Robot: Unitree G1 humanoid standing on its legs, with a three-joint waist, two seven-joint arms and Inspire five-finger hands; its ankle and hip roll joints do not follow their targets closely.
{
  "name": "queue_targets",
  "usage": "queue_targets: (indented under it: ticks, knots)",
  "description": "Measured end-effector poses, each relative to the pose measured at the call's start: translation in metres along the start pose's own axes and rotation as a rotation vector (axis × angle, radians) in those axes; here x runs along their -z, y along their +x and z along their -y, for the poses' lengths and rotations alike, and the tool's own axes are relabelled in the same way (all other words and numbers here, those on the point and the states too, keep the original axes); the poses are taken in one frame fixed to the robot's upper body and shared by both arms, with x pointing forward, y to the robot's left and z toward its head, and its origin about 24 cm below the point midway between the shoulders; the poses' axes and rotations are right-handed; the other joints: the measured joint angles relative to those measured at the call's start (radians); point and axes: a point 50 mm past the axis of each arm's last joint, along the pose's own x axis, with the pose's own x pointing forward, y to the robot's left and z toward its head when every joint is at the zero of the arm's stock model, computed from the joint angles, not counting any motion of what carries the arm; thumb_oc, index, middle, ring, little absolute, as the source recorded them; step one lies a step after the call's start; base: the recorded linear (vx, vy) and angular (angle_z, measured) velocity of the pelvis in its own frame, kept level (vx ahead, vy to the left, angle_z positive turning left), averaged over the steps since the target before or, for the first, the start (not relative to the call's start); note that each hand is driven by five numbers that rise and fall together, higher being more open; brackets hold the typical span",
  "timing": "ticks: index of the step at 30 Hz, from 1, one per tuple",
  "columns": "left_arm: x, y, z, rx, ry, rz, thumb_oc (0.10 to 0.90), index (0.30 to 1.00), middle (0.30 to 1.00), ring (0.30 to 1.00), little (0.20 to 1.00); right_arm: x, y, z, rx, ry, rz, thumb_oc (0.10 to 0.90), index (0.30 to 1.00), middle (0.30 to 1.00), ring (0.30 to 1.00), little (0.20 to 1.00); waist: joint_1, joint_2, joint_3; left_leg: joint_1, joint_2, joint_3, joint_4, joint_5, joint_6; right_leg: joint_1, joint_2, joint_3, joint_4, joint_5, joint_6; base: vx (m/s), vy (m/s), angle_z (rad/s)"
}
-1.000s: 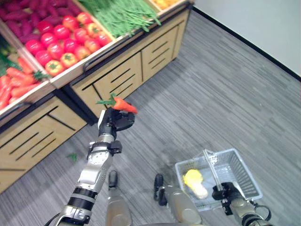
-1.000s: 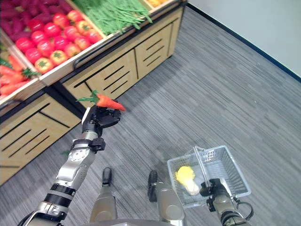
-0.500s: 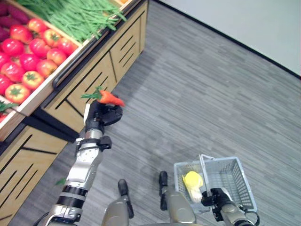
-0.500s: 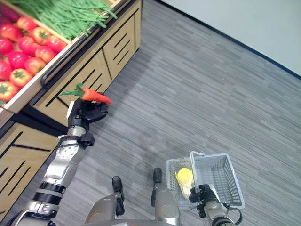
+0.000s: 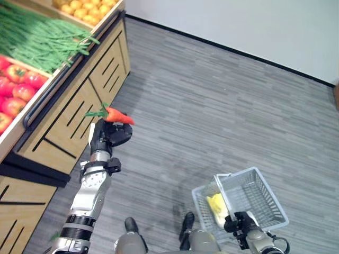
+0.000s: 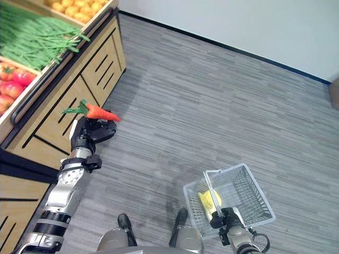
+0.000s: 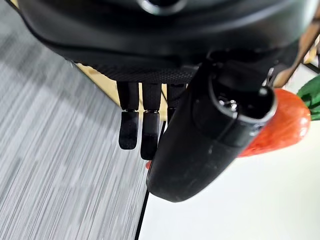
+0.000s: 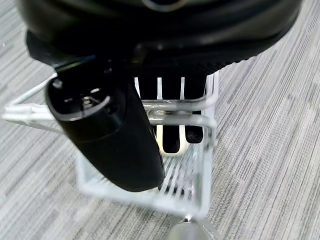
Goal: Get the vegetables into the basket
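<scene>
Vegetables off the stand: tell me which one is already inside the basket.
The yellow vegetable lies inside the wire basket, which the right hand holds by its handle. The carrot is clamped in the raised left hand.

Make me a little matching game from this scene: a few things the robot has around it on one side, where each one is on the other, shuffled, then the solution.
Things:
1. carrot
2. basket
3. yellow vegetable
4. green beans

Places:
A. lying inside the basket
B. on the wooden stand
C. hanging by its handle from the right hand
D. gripped in the left hand, held up beside the stand

Pairs: 1-D, 2-C, 3-A, 4-B
</scene>
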Motion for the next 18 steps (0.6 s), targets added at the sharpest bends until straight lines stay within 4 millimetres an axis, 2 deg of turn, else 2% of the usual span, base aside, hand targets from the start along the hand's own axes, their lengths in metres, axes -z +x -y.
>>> queue_targets:
  ticks: [4,7,12,18]
  knots:
    - [0.006,-0.004,0.003,0.01,-0.016,-0.022,0.4,0.3,0.3,0.3,0.3,0.004,0.0,0.003,0.001,-0.021,-0.003,0.4,0.3,0.3,0.3,0.3,-0.017,0.008,-0.028,0.001,-0.001,0.01,-0.015,0.006,-0.007,-0.005,-0.002,0.008,-0.022,0.014,-0.001,0.0,-0.049,-0.11]
    - [0.017,-0.012,-0.001,0.005,-0.01,-0.063,0.4,0.3,0.3,0.3,0.3,0.014,-0.003,0.0,-0.002,-0.021,-0.027,0.4,0.3,0.3,0.3,0.3,-0.018,0.02,-0.059,0.01,-0.01,0.015,-0.032,0.013,-0.007,-0.001,-0.006,0.007,-0.033,0.019,0.003,0.04,-0.093,-0.03]
    - [0.028,-0.019,-0.003,-0.006,-0.011,-0.114,0.4,0.3,0.3,0.3,0.3,0.01,-0.003,0.0,-0.002,-0.018,-0.009,0.4,0.3,0.3,0.3,0.3,-0.019,0.033,-0.058,0.031,-0.008,0.004,-0.03,0.014,-0.006,0.029,-0.001,0.003,-0.046,0.019,0.003,0.03,-0.093,0.02]
    - [0.054,-0.032,0.011,0.06,-0.001,-0.232,0.4,0.3,0.3,0.3,0.3,0.006,-0.003,0.005,0.04,-0.018,0.009,0.4,0.3,0.3,0.3,0.3,-0.026,0.09,-0.075,0.04,-0.007,0.004,-0.037,0.014,-0.006,0.044,0.002,0.002,-0.061,0.021,0.005,-0.01,-0.107,0.01]
